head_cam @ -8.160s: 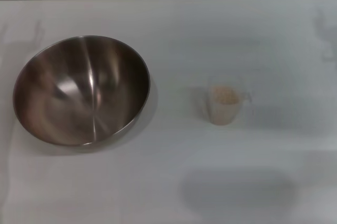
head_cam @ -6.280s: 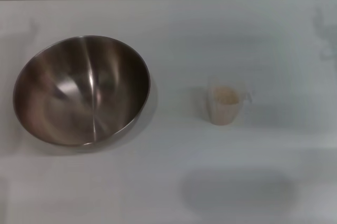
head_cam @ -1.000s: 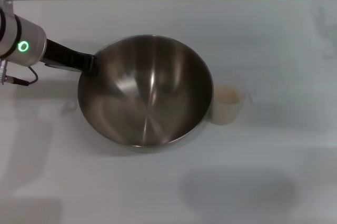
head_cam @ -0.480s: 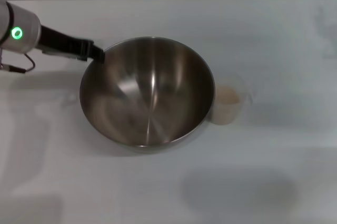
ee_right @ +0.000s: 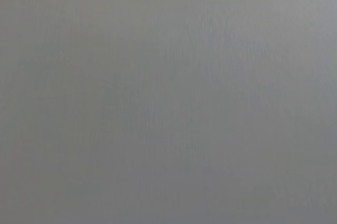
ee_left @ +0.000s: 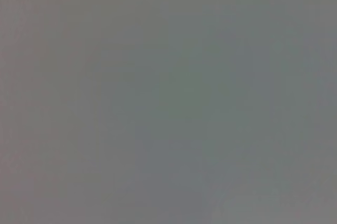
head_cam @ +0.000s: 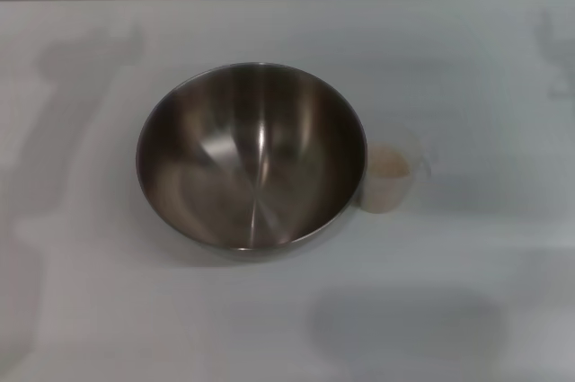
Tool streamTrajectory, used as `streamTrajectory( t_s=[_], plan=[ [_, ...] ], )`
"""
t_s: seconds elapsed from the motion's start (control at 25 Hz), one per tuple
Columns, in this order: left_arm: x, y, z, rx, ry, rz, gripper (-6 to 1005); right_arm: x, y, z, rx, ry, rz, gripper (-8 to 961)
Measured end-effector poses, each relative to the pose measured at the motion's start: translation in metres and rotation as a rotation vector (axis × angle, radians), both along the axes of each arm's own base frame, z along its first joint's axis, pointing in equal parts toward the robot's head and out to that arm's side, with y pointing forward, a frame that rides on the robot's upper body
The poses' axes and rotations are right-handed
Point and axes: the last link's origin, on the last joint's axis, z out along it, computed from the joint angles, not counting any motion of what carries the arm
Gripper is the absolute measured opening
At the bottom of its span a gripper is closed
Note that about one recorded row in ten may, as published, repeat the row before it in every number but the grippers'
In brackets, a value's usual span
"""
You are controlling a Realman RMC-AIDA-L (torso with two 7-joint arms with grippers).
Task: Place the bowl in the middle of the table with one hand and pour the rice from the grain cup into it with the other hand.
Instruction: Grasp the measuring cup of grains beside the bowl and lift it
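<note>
- The stainless-steel bowl (head_cam: 252,155) was found set near the middle of the table (head_cam: 467,58), empty.
- The grain cup (head_cam: 388,178), holding the rice (head_cam: 389,164), stood upright, touching the bowl's right rim.
- Neither gripper was seen in any view; claw state could not be told.
- Placement was judged done; pouring remained.

Neither arm nor claw appears in the head view, where only a soft shadow falls at the robot's left side, and both the left wrist view and the right wrist view show a plain grey field with no fingers in it, so whether the claws are open or closed can't be told.
</note>
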Motion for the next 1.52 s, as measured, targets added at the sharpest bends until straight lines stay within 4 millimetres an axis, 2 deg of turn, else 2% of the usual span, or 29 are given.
streamTrajectory(
  t_s=[0.08, 0.12, 0.24, 0.28, 0.32, 0.4, 0.48, 0.52, 0.6, 0.68, 0.8, 0.88, 0.96, 1.04, 1.08, 1.12, 1.24, 1.28, 1.32, 1.48, 1.52],
  plan=[
    [-0.018, -0.004, 0.012, 0.243, 0.097, -0.086, 397, 0.0, 0.0, 0.0, -0.001, 0.0, -0.001, 535],
    [-0.018, -0.004, 0.012, 0.243, 0.097, -0.086, 396, 0.0, 0.0, 0.0, -0.001, 0.0, -0.001, 535],
    [-0.037, -0.017, 0.023, 0.51, 0.137, -0.148, 392, 0.0, 0.0, -0.001, -0.005, 0.002, -0.003, 535],
    [-0.046, -0.03, 0.025, 0.686, 0.111, -0.198, 392, 0.001, -0.001, -0.003, -0.008, 0.004, -0.006, 535],
    [-0.046, -0.03, 0.025, 0.686, 0.111, -0.198, 392, 0.001, -0.001, -0.003, -0.008, 0.004, -0.006, 535],
    [-0.054, -0.043, 0.026, 0.817, 0.046, -0.254, 393, 0.002, -0.002, -0.004, -0.013, 0.007, -0.007, 535],
    [-0.064, -0.061, 0.028, 0.903, -0.139, -0.395, 393, 0.004, -0.004, -0.009, -0.035, 0.022, -0.011, 535],
    [-0.064, -0.061, 0.028, 0.903, -0.139, -0.395, 394, 0.004, -0.004, -0.009, -0.035, 0.022, -0.011, 535],
    [-0.07, -0.064, 0.028, 0.854, -0.276, -0.472, 396, 0.007, -0.007, -0.015, -0.066, 0.041, -0.015, 535],
    [-0.081, -0.065, 0.025, 0.75, -0.484, -0.534, 397, 0.015, -0.014, -0.027, -0.132, 0.078, -0.038, 534],
    [-0.084, -0.067, 0.021, 0.703, -0.563, -0.553, 400, 0.021, -0.022, -0.036, -0.162, 0.106, -0.061, 534],
    [-0.084, -0.067, 0.017, 0.679, -0.57, -0.554, 401, 0.032, -0.041, -0.052, -0.2, 0.149, -0.102, 532],
    [-0.085, -0.065, 0.014, 0.671, -0.546, -0.541, 403, 0.034, -0.047, -0.058, -0.208, 0.156, -0.119, 528],
    [-0.087, -0.064, 0.013, 0.667, -0.53, -0.528, 504, 0.037, -0.063, -0.072, -0.213, 0.16, -0.167, 524],
    [-0.088, -0.064, 0.013, 0.665, -0.523, -0.52, 555, 0.036, -0.08, -0.086, -0.204, 0.152, -0.212, 522],
    [-0.09, -0.062, 0.014, 0.662, -0.51, -0.509, 605, 0.036, -0.08, -0.086, -0.204, 0.152, -0.212, 523],
    [-0.092, -0.062, 0.014, 0.66, -0.494, -0.502, 813, 0.03, -0.108, -0.101, -0.184, 0.131, -0.255, 525],
    [-0.093, -0.062, 0.014, 0.661, -0.484, -0.498, 813, 0.027, -0.124, -0.108, -0.18, 0.117, -0.281, 526],
    [-0.094, -0.062, 0.015, 0.662, -0.475, -0.495, 813, 0.027, -0.124, -0.108, -0.18, 0.117, -0.281, 526],
    [-0.101, -0.063, 0.017, 0.666, -0.45, -0.478, 812, 0.022, -0.154, -0.124, -0.247, 0.1, -0.31, 526],
    [-0.101, -0.063, 0.017, 0.666, -0.45, -0.478, 812, 0.022, -0.154, -0.124, -0.247, 0.1, -0.31, 526]
  ],
)
